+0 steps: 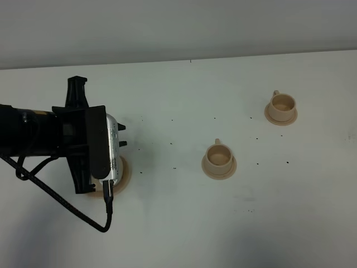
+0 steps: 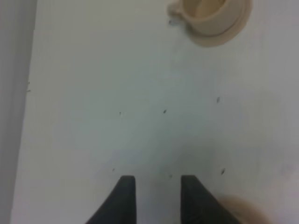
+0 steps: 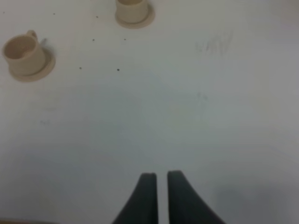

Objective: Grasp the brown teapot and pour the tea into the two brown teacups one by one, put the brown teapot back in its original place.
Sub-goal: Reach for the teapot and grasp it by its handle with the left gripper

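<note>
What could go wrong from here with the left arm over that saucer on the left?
The left arm hides nearly all of the big saucer, and only a bit of the teapot on it shows, so a grasp cannot be checked. The left gripper is open on nothing; a blurred tan shape lies off to one side of it, so closing now would likely miss or nudge it.

Wide saucer (image 1: 126, 172) left, under left arm (image 1: 44, 134); near teacup (image 1: 218, 156) centre on small saucer (image 1: 218, 171); far teacup (image 1: 281, 104) right, behind.
</note>
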You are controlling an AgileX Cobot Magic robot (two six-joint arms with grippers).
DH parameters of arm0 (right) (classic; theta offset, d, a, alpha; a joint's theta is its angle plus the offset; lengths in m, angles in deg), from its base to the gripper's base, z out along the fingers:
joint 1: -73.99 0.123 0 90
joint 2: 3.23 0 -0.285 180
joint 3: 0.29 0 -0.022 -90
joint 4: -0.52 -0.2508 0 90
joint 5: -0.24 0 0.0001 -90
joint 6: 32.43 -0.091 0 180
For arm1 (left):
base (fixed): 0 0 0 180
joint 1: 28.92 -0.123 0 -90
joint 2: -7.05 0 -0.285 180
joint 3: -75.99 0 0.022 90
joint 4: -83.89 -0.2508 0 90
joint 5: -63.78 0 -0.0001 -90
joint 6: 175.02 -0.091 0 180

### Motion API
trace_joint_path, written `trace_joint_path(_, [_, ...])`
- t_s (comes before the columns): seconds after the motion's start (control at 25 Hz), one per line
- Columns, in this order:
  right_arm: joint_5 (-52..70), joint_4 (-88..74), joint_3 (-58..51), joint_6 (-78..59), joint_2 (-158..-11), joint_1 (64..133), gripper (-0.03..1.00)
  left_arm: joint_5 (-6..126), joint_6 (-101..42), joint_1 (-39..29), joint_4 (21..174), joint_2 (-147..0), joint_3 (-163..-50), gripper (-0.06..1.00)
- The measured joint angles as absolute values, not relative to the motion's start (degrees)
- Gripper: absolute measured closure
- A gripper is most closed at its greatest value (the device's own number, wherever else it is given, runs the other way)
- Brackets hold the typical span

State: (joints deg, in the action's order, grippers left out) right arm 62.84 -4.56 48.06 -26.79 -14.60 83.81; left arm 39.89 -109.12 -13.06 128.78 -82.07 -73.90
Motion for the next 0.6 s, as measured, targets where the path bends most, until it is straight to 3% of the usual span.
trace_joint_path(0.16, [62.84,-4.56,48.06,-26.79,-14.60,83.81,0.90,37.51,-112.45,-13.79,130.86,-82.07,-74.09,0.69])
trace_joint_path(0.32, [62.84,-4.56,48.06,-26.79,-14.60,83.81,0.90,33.69,-113.74,-14.37,121.10,-82.86,-78.29,0.69])
trace_joint_path(0.6, [62.84,-4.56,48.06,-26.79,-14.60,83.81,0.89,7.37,-112.44,-14.82,100.83,-90.27,-100.73,0.69])
